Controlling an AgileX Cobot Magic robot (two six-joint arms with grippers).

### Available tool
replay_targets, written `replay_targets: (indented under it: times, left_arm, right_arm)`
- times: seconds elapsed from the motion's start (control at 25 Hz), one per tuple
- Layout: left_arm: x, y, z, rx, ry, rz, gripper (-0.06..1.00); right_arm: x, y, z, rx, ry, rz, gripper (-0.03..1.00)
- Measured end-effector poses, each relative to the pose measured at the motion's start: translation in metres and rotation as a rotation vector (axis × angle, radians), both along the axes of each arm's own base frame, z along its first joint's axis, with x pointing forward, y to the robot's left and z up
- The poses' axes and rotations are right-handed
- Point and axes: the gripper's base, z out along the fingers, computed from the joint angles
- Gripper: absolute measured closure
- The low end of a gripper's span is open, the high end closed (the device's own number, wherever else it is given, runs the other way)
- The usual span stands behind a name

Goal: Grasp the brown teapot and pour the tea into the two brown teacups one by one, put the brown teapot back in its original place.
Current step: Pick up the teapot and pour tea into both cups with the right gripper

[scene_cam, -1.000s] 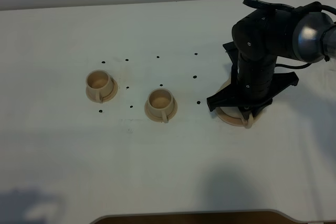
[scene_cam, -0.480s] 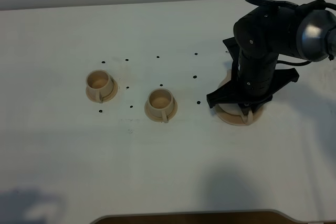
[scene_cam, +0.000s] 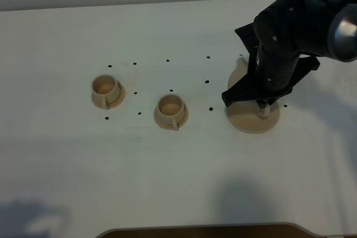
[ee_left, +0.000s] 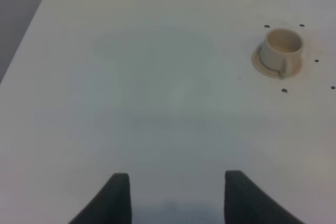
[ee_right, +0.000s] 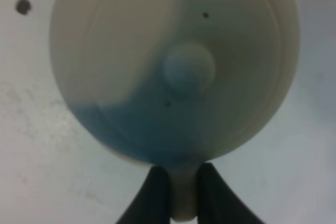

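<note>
- Right gripper point(ee_right: 182, 177) pinched narrow on the loop handle point(ee_right: 184, 209) of the brown teapot point(ee_right: 178, 66); pot held near its wide saucer point(scene_cam: 251, 121), apparently lifted clear of it.
- Left gripper point(ee_left: 173, 198) spread wide; empty.
- Handling: rigid, brittle clay; probably tea-heavy; lid may be loose; hold handle only.

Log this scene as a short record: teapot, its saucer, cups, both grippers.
teapot: brown teapot, lid on, held by its handle, off its saucer
saucer: wide saucer, bare
cups: left teacup and middle teacup, upright, apart, no tea visible inside
right gripper: shut on the teapot's handle
left gripper: open, holding nothing
</note>
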Motion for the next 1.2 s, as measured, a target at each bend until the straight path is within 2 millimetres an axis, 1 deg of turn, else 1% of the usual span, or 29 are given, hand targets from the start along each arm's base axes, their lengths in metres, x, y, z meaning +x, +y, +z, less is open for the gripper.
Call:
replay_targets:
  times: [0.16,0.4,0.56,0.76,0.84,0.96,1.2]
  left_arm:
    - [0.0,0.0,0.0,0.0,0.0,0.0,0.5]
    - [0.0,0.0,0.0,0.001,0.0,0.0,0.5]
    - [0.0,0.0,0.0,0.001,0.0,0.0,0.5]
    - [0.0,0.0,0.0,0.001,0.0,0.0,0.5]
    - [0.0,0.0,0.0,0.001,0.0,0.0,0.5]
    - [0.0,0.0,0.0,0.001,0.0,0.0,0.5]
    - [0.0,0.0,0.0,0.001,0.0,0.0,0.5]
  right_arm:
    - [0.002,0.012,0.007,-0.004,-0.037,0.14,0.84]
    - [0.002,0.037,0.021,-0.034,-0.124,0.375,0.84]
    - [-0.001,0.047,0.023,-0.11,-0.159,0.531,0.84]
    - [-0.007,0.058,0.025,-0.251,-0.2,0.733,0.84]
    - [-0.009,0.065,0.023,-0.305,-0.212,0.8,0.84]
    - [-0.011,0.074,0.015,-0.39,-0.215,0.887,0.84]
    - [-0.014,0.086,-0.001,-0.544,-0.197,0.999,0.84]
